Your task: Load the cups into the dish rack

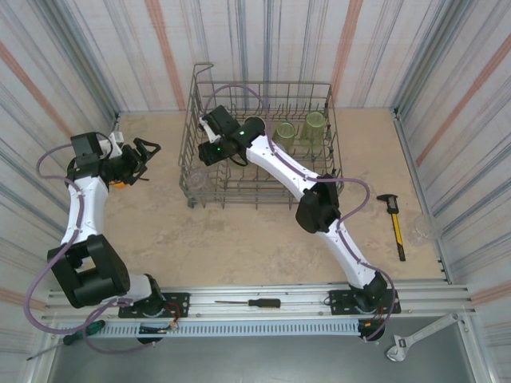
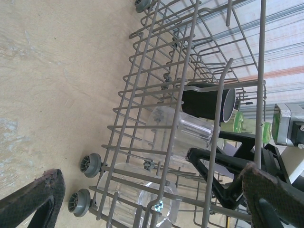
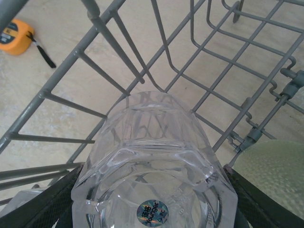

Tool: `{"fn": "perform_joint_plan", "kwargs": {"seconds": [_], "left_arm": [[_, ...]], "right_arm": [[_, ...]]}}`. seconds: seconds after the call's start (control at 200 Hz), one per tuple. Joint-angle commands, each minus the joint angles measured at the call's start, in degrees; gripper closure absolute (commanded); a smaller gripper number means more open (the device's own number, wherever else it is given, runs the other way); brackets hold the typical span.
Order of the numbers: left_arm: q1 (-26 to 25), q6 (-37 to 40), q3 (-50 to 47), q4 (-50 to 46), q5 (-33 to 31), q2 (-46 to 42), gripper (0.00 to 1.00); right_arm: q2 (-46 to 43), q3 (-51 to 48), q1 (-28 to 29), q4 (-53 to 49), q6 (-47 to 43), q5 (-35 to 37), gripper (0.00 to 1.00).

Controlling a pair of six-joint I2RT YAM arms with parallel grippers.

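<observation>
- My right end effector (image 3: 152, 213) grips a clear plastic cup (image 3: 156, 156), base toward me, low centre of frame.
- Dish rack (image 1: 263, 82) tines crowd just beyond; releasing off-centre could tip it.
- At far left, my left end effector (image 1: 148, 158) hangs open.

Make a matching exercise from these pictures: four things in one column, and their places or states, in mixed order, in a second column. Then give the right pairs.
Things
1. clear cup
2. green tumblers
3. hammer
4. left gripper

Places or states
A. on the table, right of the dish rack
B. open, left of the dish rack
C. held by the right gripper
D. in the far right part of the dish rack

Pairs: 1-C, 2-D, 3-A, 4-B
</observation>
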Motion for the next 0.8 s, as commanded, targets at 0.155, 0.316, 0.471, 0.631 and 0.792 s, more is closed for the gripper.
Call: {"fn": "perform_joint_plan", "kwargs": {"seconds": [0.155, 0.316, 0.471, 0.631, 0.792], "left_arm": [[0.4, -0.5, -0.9, 0.4, 1.2, -0.8, 0.01], [0.5, -0.6, -0.9, 0.4, 1.2, -0.9, 0.01], [0.5, -0.6, -0.9, 0.5, 1.2, -0.9, 0.01], [0.5, -0.6, -1.0, 0.5, 1.3, -0.9, 0.01], [0.5, -0.7, -1.0, 0.6, 1.4, -1.0, 0.01]], "right_arm": [[4.6, 5.6, 1.9, -4.3, -7.4, 9.6, 0.85], [5.2, 5.6, 2.1, -4.0, -7.6, 9.8, 0.60], [4.9, 5.6, 2.0, -2.7, -6.8, 8.8, 0.41], [4.6, 5.6, 1.8, -1.4, -6.0, 7.7, 0.27], [4.1, 5.7, 1.5, -0.5, -4.8, 6.0, 0.17]]}}
